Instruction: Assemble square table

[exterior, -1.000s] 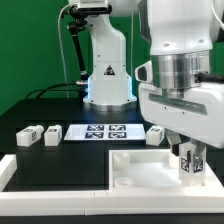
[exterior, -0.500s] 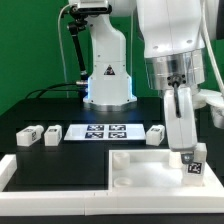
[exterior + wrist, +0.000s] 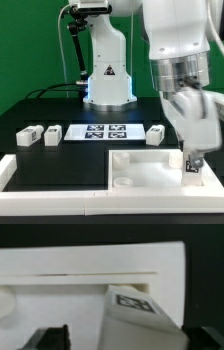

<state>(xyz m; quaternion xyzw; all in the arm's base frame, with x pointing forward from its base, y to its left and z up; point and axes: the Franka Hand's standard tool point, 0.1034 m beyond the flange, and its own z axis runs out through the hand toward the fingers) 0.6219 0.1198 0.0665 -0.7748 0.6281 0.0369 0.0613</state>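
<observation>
On white tray-like top (image 3: pixel 150 166), tagged leg (image 3: pixel 135 311) stands upright.

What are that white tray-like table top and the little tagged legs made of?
The square top looks like white plastic: smooth, matte, with a molded raised rim. The legs, like the one standing on it and one lying loose, seem the same white plastic, with printed black-and-white tags, probably stuck on.

The arm (image 3: pixel 185 60) is glossy white with rounded casings and a ribbed silver-grey ring above the gripper (image 3: pixel 193 160), whose fingers (image 3: pixel 52 338) are black. Behind it, the white base (image 3: pixel 108 75) carries a triangular mark and a blue glow.
</observation>
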